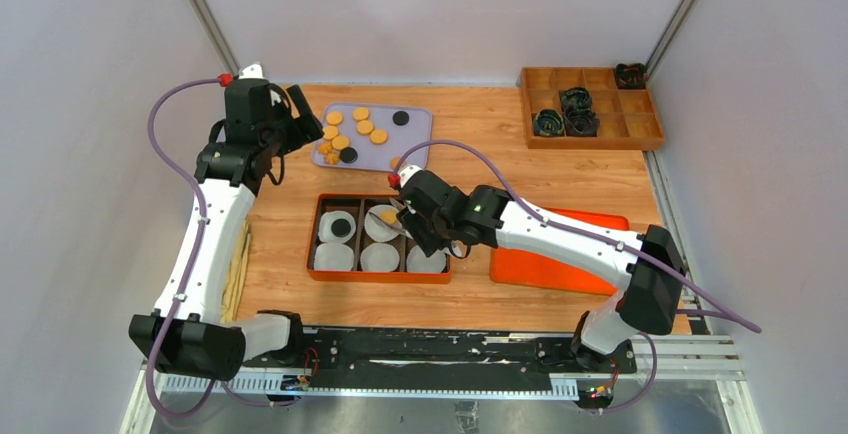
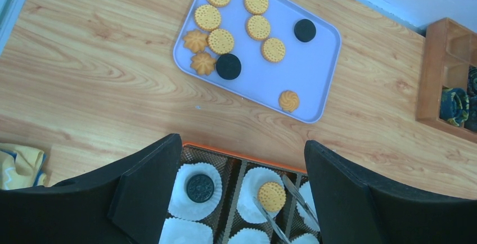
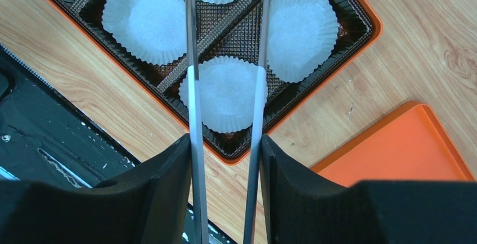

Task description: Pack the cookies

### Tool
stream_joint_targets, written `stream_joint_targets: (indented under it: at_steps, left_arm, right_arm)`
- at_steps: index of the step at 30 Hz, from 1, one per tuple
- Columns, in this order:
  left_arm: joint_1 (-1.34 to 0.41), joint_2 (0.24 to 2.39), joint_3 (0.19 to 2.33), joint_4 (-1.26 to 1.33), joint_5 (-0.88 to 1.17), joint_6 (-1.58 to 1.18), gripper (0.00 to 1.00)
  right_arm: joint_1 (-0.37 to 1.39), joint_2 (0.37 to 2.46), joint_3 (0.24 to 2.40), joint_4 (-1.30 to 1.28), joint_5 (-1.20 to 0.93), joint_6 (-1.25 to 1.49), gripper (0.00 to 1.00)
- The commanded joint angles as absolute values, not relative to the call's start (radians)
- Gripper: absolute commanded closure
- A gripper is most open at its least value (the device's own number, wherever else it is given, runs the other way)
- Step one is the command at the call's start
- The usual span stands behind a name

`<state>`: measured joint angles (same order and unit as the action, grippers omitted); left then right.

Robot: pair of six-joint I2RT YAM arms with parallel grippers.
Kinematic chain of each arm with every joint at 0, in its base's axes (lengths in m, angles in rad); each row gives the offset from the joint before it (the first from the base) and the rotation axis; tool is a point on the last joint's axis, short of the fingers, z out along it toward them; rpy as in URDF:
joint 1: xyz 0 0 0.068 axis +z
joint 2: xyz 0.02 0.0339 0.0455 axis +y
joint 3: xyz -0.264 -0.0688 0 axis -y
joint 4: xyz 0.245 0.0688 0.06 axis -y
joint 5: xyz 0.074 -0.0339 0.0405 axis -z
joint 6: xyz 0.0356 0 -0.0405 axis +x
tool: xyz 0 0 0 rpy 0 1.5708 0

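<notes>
The right gripper (image 3: 225,144) clamps a pair of tongs (image 3: 194,114). Their blades are spread and point at a golden cookie (image 2: 271,196) lying flat in a paper liner (image 2: 247,190) in the box (image 1: 318,274). Whether the tips touch it cannot be told. More cookies (image 2: 258,27) lie beyond on the purple tray (image 2: 315,75), nearer the left gripper (image 2: 242,145), which hangs wide apart.
</notes>
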<state>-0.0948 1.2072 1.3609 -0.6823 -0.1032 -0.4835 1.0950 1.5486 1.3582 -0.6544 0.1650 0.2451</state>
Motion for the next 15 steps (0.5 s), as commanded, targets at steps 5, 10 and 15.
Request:
stream_joint_targets:
  at_steps: [5,10,15]
  left_arm:
    - [-0.094,1.19,1.351,-0.668,-0.094,-0.48,0.13]
    - [-0.094,1.187,1.351,-0.668,-0.091,-0.479,0.13]
    - [-0.094,1.189,1.359,-0.665,-0.083,-0.481,0.13]
  right_arm:
    - [1.11,1.541,1.383,-0.664,0.169,0.267,0.46]
    - [1.111,1.528,1.397,-0.657,0.196,0.262,0.51]
    - [1.108,1.523,1.474,-0.655,0.295,0.217,0.55]
